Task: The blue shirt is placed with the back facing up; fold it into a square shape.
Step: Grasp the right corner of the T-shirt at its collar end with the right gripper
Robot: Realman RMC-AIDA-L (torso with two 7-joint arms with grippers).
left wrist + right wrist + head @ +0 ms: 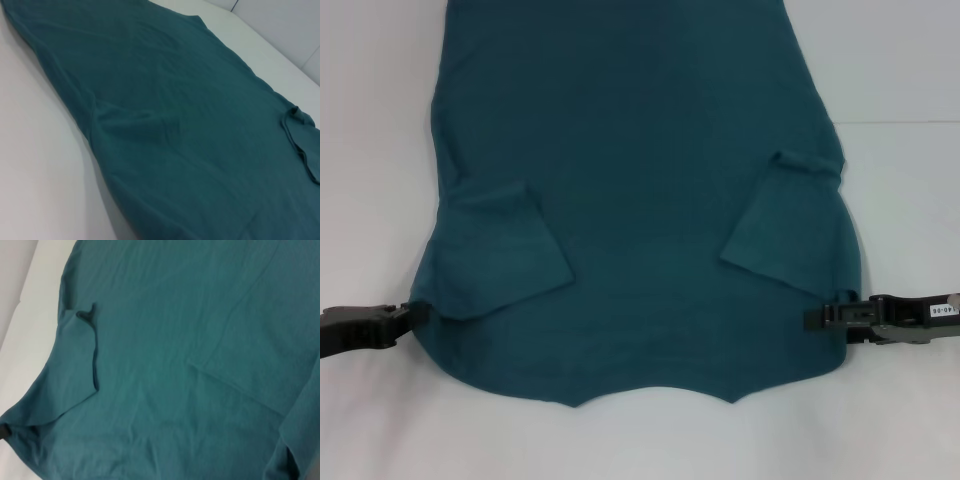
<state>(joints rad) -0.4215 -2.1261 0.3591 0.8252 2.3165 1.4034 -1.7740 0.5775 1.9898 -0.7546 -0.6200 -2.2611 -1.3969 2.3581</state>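
The blue shirt lies flat on the white table, plain side up, its neckline edge toward me. Both short sleeves are folded inward onto the body, one on the left and one on the right. My left gripper meets the shirt's left shoulder edge, shut on the cloth, which puckers toward it. At the right shoulder edge my right gripper reaches over the fabric, wide open. The wrist views show shirt cloth close up and some of the white table, with no fingers visible.
The white table surrounds the shirt on both sides and in front. A small rumpled fold sits above the right sleeve. The shirt's hem runs out of view at the far end.
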